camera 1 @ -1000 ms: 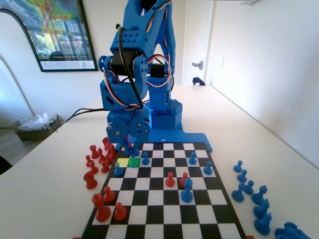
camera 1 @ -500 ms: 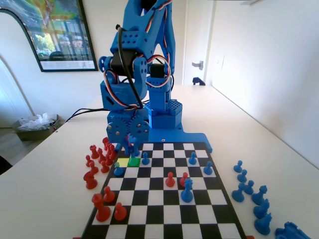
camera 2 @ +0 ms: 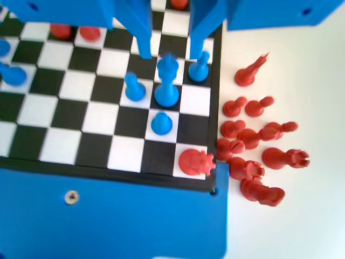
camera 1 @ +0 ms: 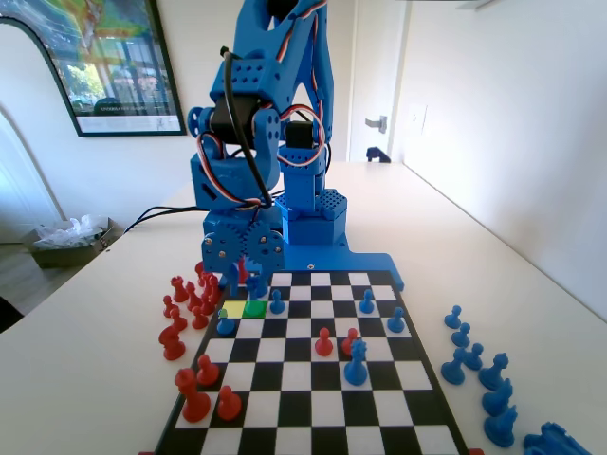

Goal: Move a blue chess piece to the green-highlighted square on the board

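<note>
In the wrist view my gripper (camera 2: 171, 53) is open, its jaws hanging apart over the board (camera 2: 64, 145) near its right edge. A blue piece with a pointed top (camera 2: 167, 86) stands just under the gap, touched by neither jaw. Small blue pawns stand around it at left (camera 2: 135, 88), at right (camera 2: 200, 67) and nearer the camera (camera 2: 161, 123). In the fixed view the gripper (camera 1: 245, 275) is low at the board's far left, just behind the green square (camera 1: 254, 308). A blue piece (camera 1: 255, 284) rises at that square's far edge; I cannot tell whether it stands on it.
A pale yellow square (camera 1: 233, 309) lies left of the green one. Red pieces lie clustered off the board's edge (camera 1: 190, 299) (camera 2: 253, 145), and one red piece (camera 2: 194, 162) occupies the corner square. Spare blue pieces (camera 1: 474, 360) stand on the table at right. A tall blue piece (camera 1: 356, 362) stands mid-board.
The gripper has shifted only slightly at the board's far left. The pieces on the board stand as before.
</note>
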Controlling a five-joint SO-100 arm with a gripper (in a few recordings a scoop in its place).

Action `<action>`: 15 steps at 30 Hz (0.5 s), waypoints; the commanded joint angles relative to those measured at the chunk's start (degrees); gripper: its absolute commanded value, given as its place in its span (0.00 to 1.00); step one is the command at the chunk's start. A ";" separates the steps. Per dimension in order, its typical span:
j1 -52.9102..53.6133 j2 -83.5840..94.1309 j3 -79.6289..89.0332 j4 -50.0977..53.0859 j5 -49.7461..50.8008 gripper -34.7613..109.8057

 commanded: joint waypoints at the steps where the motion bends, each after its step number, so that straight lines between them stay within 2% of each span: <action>1: -0.62 4.48 -8.09 8.53 1.05 0.27; 7: -2.55 9.93 -14.59 17.05 5.01 0.25; 15: -7.12 26.81 -14.68 27.25 8.61 0.25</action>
